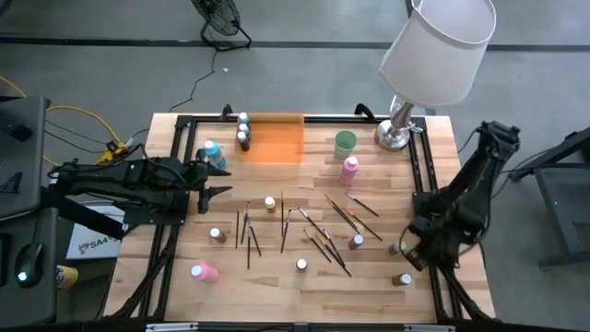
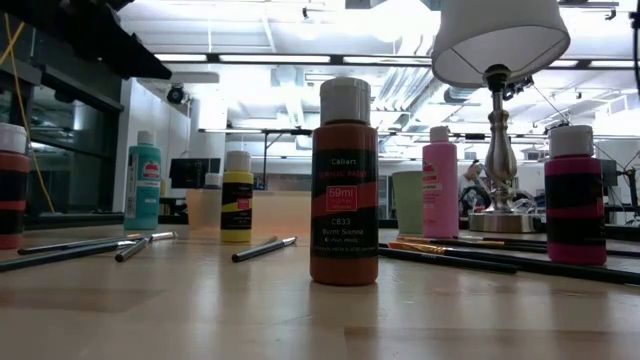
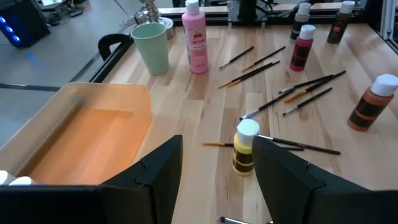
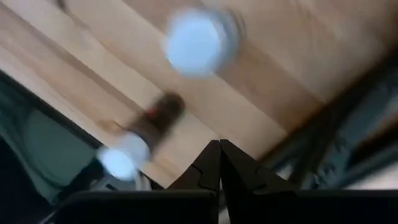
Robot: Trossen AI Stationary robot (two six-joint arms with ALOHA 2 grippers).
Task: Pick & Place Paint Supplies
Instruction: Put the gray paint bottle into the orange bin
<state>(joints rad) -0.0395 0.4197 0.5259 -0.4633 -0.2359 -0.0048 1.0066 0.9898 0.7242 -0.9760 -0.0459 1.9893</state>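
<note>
Small white-capped paint bottles stand upright across the wooden table: yellow [image 1: 270, 204], brown [image 1: 217, 236], pink [image 1: 205, 272], teal [image 1: 214, 155], and a taller pink one [image 1: 349, 169]. Several thin dark paintbrushes [image 1: 323, 231] lie flat among them. My left gripper [image 1: 221, 181] hovers open and empty at the table's left; the yellow bottle [image 3: 244, 148] stands ahead of its fingers, apart from them. My right gripper [image 1: 412, 247] is shut and empty, pointing down near the right edge above two bottles [image 4: 199, 40] [image 4: 140, 134]. My left gripper shows at the top left in the low view.
A translucent orange tray [image 1: 272, 138] lies at the far middle with bottles [image 1: 243, 129] at its left corner. A pale green cup [image 1: 345, 141] and a lamp [image 1: 398, 129] stand at the far right. A black frame [image 1: 419, 184] rims the table.
</note>
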